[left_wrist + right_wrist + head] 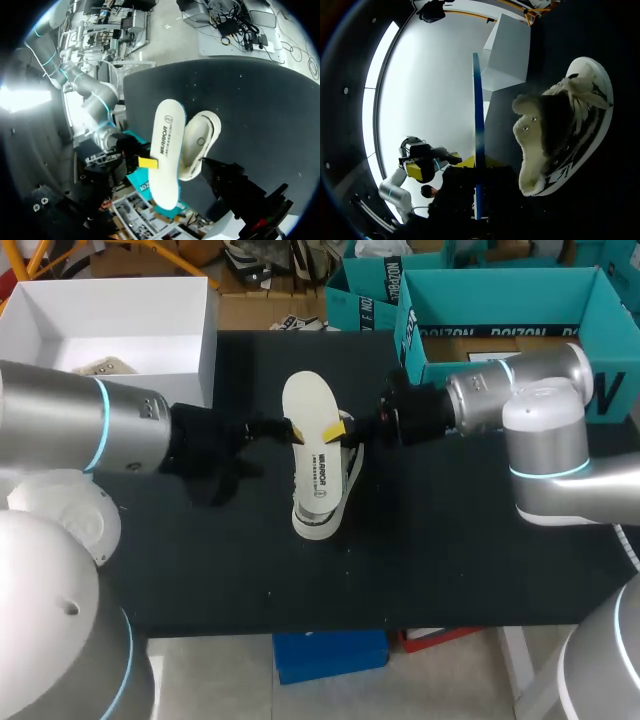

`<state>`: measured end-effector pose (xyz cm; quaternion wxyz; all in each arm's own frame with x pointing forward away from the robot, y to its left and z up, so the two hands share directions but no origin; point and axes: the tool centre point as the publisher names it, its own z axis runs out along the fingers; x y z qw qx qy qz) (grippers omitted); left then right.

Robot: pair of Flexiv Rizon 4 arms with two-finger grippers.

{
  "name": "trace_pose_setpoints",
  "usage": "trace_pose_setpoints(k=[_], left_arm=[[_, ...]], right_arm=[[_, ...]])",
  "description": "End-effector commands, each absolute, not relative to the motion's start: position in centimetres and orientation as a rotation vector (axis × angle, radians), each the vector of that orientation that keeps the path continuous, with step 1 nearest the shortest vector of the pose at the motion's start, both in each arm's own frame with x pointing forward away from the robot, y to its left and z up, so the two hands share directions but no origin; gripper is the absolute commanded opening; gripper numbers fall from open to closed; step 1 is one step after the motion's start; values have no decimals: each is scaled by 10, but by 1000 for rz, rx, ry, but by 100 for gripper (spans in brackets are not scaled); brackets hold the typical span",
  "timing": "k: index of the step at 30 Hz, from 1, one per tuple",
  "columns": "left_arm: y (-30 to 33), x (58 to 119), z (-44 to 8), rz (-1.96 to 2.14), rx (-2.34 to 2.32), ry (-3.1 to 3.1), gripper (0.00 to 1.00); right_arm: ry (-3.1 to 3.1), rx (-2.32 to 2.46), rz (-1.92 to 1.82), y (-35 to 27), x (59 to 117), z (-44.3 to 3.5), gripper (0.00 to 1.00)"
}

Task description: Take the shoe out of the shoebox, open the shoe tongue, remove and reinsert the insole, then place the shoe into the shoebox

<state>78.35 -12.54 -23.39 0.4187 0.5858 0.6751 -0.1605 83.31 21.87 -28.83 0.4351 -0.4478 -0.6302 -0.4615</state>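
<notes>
Right gripper [478, 161] clamped insole [165, 150] mid-length between both tips; shoe [560, 135] lay just beside. Left gripper [280, 429] near; grip unclear.

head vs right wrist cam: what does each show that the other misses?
Head only: the left gripper and right gripper on either side of the insole, with the insole's white printed face showing. Right wrist only: the insole seen edge-on, with a blue edge, held between the right gripper's tips, plus the shoe's opening and laces. Both: insole, shoe, white shoebox, black table.
</notes>
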Motion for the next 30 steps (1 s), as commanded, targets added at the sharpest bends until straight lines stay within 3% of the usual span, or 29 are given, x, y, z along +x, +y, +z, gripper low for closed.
trace_pose_setpoints(k=[1,10,30], left_arm=[[-138,784,-220,-100,1701,1948,100],[-159,782,-204,91,1748,1976,100],[-170,780,-195,105,1762,1978,100]], right_arm=[[-1568,-1117,-1151,220,833,-290,0],[-1568,-1117,-1151,220,833,-290,0],[-1568,-1117,-1151,220,833,-290,0]])
